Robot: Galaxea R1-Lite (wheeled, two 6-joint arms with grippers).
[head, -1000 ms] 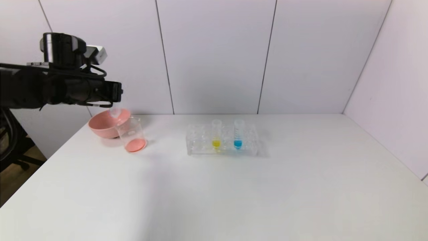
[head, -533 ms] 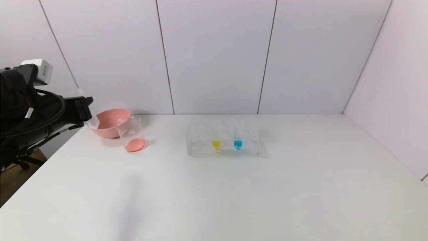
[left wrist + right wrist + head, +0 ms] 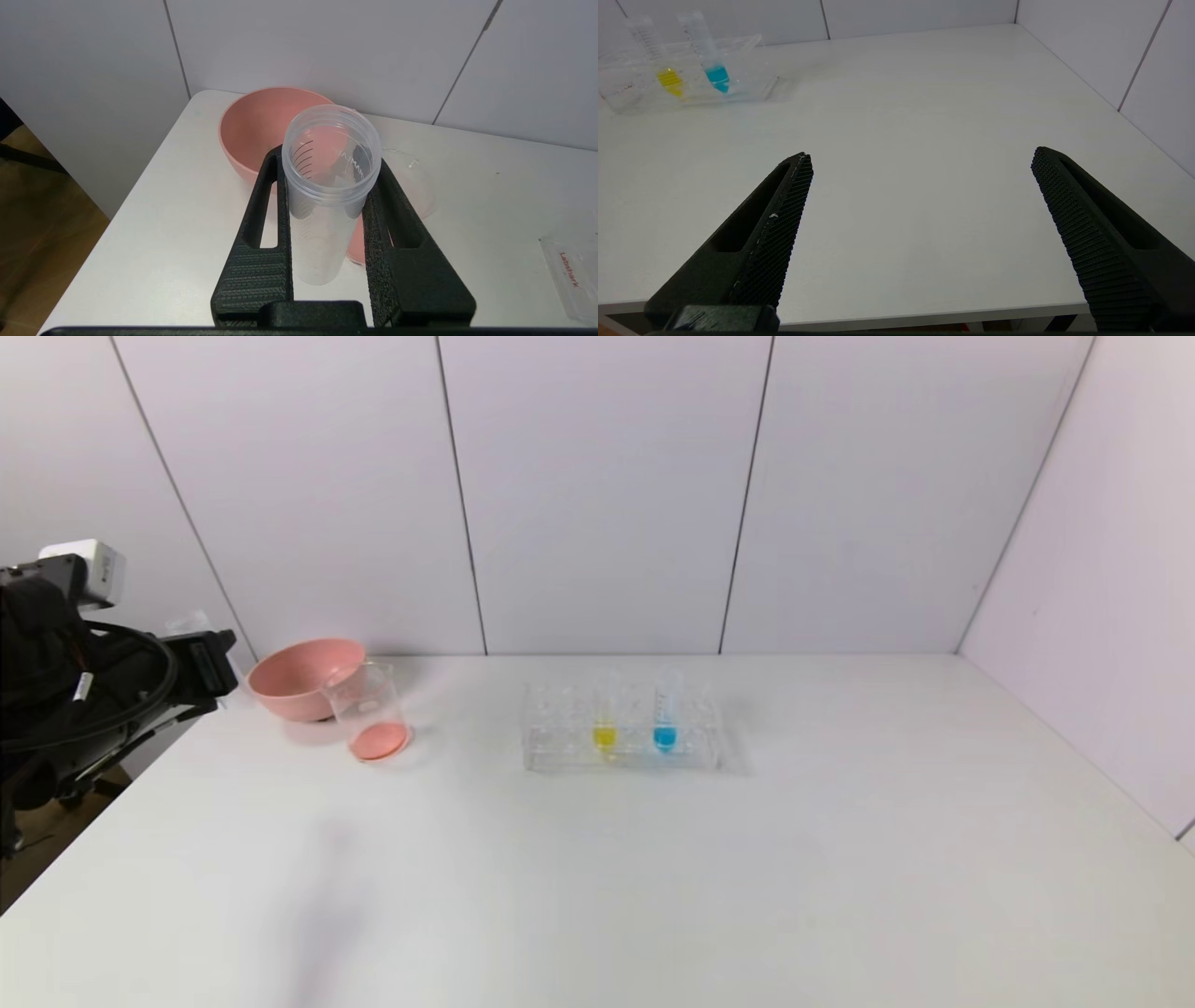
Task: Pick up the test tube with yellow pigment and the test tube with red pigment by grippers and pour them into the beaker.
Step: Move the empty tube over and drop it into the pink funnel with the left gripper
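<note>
My left gripper [image 3: 213,663] is at the table's far left edge, left of the pink bowl, shut on a clear test tube [image 3: 327,200] that holds no liquid; its open mouth faces the wrist camera. No tube with red liquid shows. The beaker [image 3: 369,707] stands in front of the bowl with pink-red liquid in its bottom; it also shows behind the held tube in the left wrist view [image 3: 413,186]. The test tube with yellow pigment [image 3: 604,717] stands in the clear rack [image 3: 558,733], also in the right wrist view [image 3: 663,70]. My right gripper [image 3: 920,156] is open and empty above the table's front edge.
A pink bowl [image 3: 291,679] sits at the back left, touching the beaker, and shows in the left wrist view [image 3: 252,126]. A tube with blue liquid [image 3: 665,717] stands beside the yellow one in the rack. The table edge drops off just left of my left gripper.
My left gripper has swung left and down from above the beaker and bowl to the table's left edge, carrying the empty tube. The beaker and rack have not moved.
</note>
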